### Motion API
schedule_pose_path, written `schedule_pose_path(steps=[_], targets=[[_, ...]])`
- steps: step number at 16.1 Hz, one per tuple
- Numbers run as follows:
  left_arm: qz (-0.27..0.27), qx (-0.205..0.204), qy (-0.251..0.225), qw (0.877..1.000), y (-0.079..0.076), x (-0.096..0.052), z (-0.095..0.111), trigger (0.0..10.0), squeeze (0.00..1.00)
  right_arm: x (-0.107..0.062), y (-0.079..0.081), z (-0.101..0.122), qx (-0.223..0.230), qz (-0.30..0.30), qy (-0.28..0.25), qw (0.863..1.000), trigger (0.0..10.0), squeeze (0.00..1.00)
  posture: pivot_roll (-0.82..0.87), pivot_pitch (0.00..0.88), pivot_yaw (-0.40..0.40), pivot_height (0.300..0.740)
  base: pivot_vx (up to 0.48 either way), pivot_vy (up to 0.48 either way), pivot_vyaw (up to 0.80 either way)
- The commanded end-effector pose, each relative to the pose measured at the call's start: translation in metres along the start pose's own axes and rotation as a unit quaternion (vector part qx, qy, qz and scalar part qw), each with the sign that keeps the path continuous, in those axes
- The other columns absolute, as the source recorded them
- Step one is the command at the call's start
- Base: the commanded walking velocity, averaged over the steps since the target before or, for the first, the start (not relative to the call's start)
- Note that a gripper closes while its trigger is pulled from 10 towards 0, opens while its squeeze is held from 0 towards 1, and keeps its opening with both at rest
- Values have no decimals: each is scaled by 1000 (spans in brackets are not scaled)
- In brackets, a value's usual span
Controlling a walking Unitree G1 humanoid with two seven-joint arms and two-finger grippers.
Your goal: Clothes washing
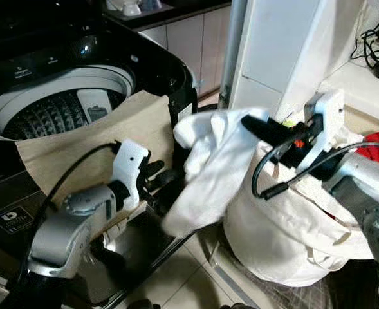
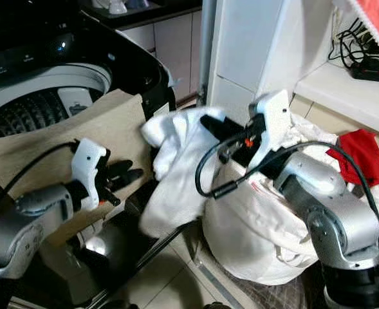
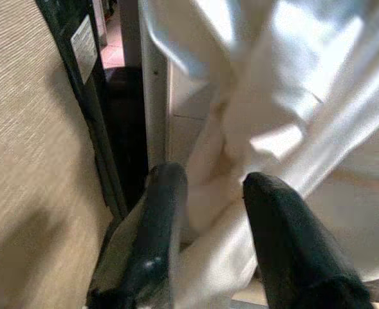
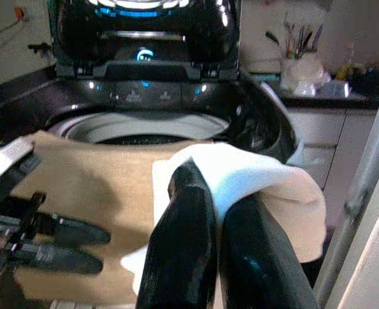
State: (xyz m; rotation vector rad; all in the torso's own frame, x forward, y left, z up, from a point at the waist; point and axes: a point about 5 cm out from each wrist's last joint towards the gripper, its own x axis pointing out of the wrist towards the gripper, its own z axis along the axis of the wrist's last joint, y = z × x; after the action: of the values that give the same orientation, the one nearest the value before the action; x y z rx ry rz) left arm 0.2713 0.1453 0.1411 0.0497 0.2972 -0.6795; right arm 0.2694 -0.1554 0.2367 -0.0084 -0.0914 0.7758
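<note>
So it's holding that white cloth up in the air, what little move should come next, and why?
Probably bring the left tool to the cloth to grip it too. The right tool is shut on the white garment, which hangs beside the laundry bag, short of the open tub. The left tool is moving nearby, open.

A crumpled white cloth garment [image 1: 208, 167] hung in the air between a black top-loading washing machine [image 1: 80, 71] with its round drum open and a full white fabric laundry bag [image 1: 286, 225]. A beige woven cloth [image 1: 80, 148] draped over the machine's front rim.
</note>
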Motion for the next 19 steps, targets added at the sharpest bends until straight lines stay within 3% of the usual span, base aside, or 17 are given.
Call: schedule_pose_path(steps=[1,4,5,7,8,9,10,12,13,14,17,19], targets=[[-13,7,6,1000,-3,-3,0,10000,1000,-3,-7,13,-17,-17,-30,999,0,0,-87,0,18,740,0,0,0],[-47,28,42,998,-5,-9,-10,10000,1000,-3,-11,18,-22,-23,-39,999,0,0,-92,0,22,740,0,0,0],[-38,73,18,996,-2,-8,-5,10000,1000,-5,-11,18,-18,-19,-37,999,0,0,-92,0,22,740,0,0,0],[-47,60,-70,995,-6,-5,19,10000,1000,-5,-7,14,-11,-4,-24,1000,0,0,-97,0,24,740,0,0,0],[-113,-21,-232,966,-22,-9,68,10000,0,-4,-2,4,-1,5,-3,1000,0,0,-93,0,18,740,0,0,0],[-137,-32,-268,953,-28,-10,81,10000,0,-3,-1,1,4,5,2,1000,0,0,-93,0,18,740,0,0,0],[-142,3,-261,955,-31,-7,82,10000,0,-1,0,0,8,7,0,1000,0,0,-94,0,17,740,0,0,0],[-162,27,-275,947,-38,-4,86,10000,0,3,3,3,9,14,-7,1000,0,0,-98,0,20,740,0,0,0],[-170,28,-274,946,-40,-2,85,10000,133,4,3,4,10,16,-9,1000,0,0,-99,0,19,740,0,0,0],[-178,34,-264,947,-42,2,83,10000,1000,5,3,6,10,17,-13,1000,0,0,-98,0,17,740,0,0,0],[-171,64,-236,954,-40,14,74,10000,1000,6,6,11,14,36,-19,999,0,0,-102,0,21,740,0,0,0],[-163,60,-217,961,-36,21,63,10000,1000,5,10,12,23,50,-24,998,0,0,-102,0,21,740,0,0,0]])
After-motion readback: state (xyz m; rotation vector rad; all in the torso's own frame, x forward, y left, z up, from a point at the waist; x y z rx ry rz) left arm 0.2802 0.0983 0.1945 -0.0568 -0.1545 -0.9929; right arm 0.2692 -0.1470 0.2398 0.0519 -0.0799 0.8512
